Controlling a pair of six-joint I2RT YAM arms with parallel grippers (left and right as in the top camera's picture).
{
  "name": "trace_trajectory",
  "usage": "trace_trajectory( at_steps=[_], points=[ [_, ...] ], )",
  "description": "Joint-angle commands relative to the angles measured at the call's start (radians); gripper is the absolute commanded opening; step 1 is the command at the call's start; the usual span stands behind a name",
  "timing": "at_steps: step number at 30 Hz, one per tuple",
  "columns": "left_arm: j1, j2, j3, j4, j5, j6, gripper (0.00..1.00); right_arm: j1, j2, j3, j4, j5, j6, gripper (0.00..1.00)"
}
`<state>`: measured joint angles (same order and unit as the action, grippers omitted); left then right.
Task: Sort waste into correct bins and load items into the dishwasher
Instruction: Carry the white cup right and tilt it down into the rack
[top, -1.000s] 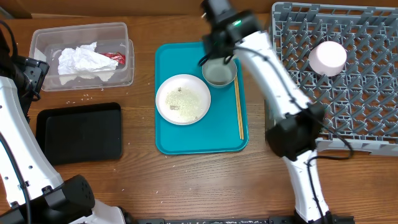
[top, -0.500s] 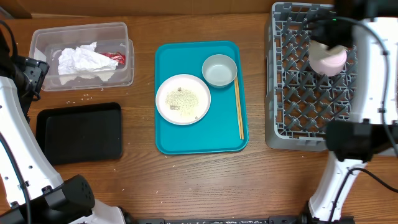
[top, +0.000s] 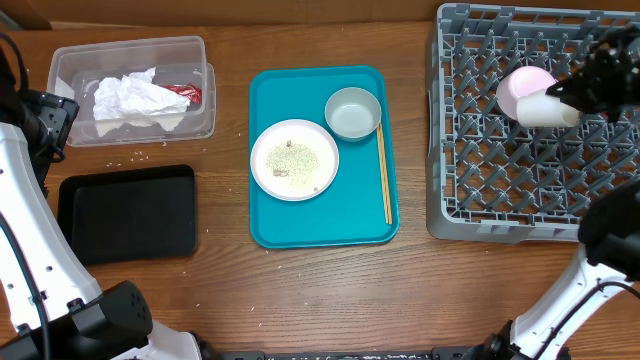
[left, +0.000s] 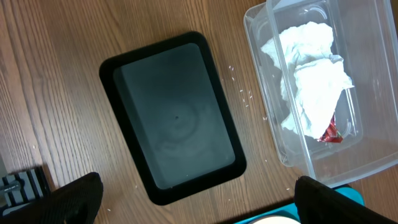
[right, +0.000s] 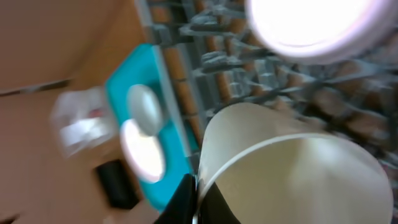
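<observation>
The wooden table (top: 300, 290) fills the overhead view, and the grey rack (top: 500, 190) is cut off at the right edge. Over the rack's far part the right gripper (top: 572, 98) clasps a white cup (top: 543, 111) lying on its side, just beside a pink dish (top: 520, 85) that sits among the pegs. Whether the cup touches the rack or the dish cannot be told. The right wrist view is badly blurred. The cup fills its foreground and hides nearly all of the gripper, and only two dark fingertips show at the cup's lower left.

The teal tray (top: 300, 225) lies mid-table with a plate (top: 294, 159) speckled with rice, a bowl (top: 352, 113) touching the plate's rim, and chopsticks (top: 384, 180) along the tray's right edge.

At far left, the clear tub (top: 70, 60) holds a napkin (top: 135, 100) that covers most of a red wrapper (top: 185, 93). The black tray (top: 128, 212) sits just beside the tub. Loose grains (left: 245, 94) dot the table between them.

The left gripper (left: 193, 208) hangs above the black tray with its fingers spread wide and nothing between them. Only their tips show, cut off by the bottom corners of the wrist view.
</observation>
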<state>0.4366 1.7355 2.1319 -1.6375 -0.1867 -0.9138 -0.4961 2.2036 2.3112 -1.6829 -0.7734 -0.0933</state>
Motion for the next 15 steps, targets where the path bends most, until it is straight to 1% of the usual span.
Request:
trace_trajectory(
  at_steps=[1, 7, 10, 15],
  points=[
    [0.002, 0.006, -0.005, 0.0, -0.003, 0.009, 1.0, -0.046, -0.017, -0.084, 0.009, -0.359, -0.177, 0.04],
    [0.002, 0.006, -0.005, 0.0, -0.003, 0.009, 1.0, -0.06, -0.017, -0.317, 0.083, -0.397, -0.184, 0.04],
    [0.002, 0.006, -0.005, 0.0, -0.003, 0.009, 1.0, -0.06, -0.017, -0.428, 0.126, -0.447, -0.185, 0.04],
    [0.002, 0.006, -0.005, 0.0, -0.003, 0.009, 1.0, -0.06, -0.016, -0.529, 0.208, -0.509, -0.184, 0.04]
  ],
)
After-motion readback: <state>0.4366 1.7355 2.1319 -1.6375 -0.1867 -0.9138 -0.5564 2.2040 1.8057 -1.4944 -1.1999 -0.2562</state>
